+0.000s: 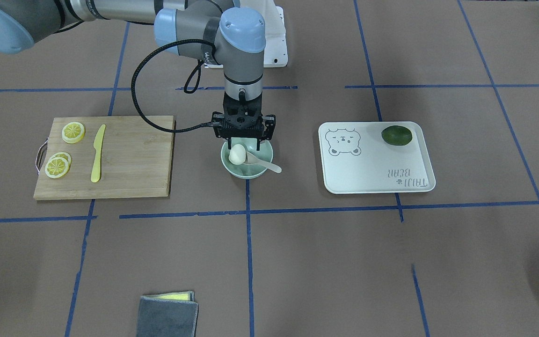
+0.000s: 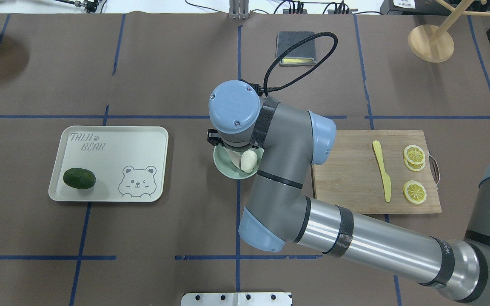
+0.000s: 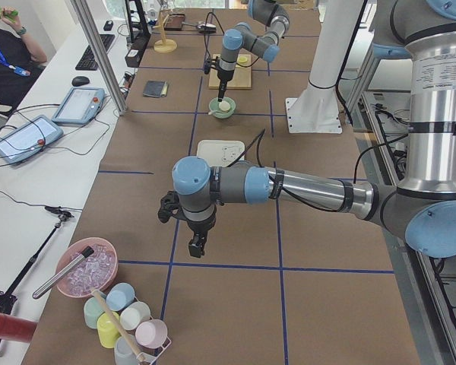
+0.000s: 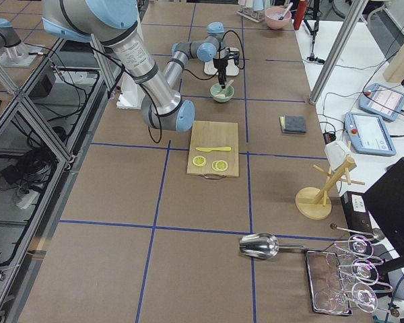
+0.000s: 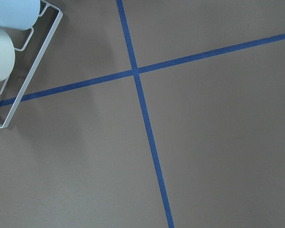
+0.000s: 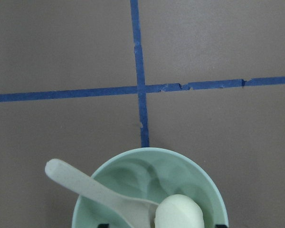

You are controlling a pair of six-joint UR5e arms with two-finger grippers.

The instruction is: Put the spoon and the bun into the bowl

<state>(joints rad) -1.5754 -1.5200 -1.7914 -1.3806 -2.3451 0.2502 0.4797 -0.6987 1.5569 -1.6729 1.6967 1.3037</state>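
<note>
over the bench (image 1: 297,262) you see right jaws wide above bowl (image 1: 246,174) with bun (image 1: 237,154) and spoon (image 1: 265,163); left jaws, cannot tell.

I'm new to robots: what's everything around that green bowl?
round smooth bowl: one, pale mint green, on the brown table
small round bun: one, cream-white, in the bowl
short-handled soup spoon: one, off-white, in the bowl, handle over rim
rectangular bear-printed tray: one, off-white, beside the bowl
oval lime: one, dark green, on the tray
wooden cutting board: one, tan, bowl's other side
lemon slices: three, yellow, on the board
plastic knife: one, yellow, on the board
folded cloth: one, grey, near the table edge
right gripper: one, black, open over the bowl
left gripper: one, black, far along the table; open or shut unclear
</note>
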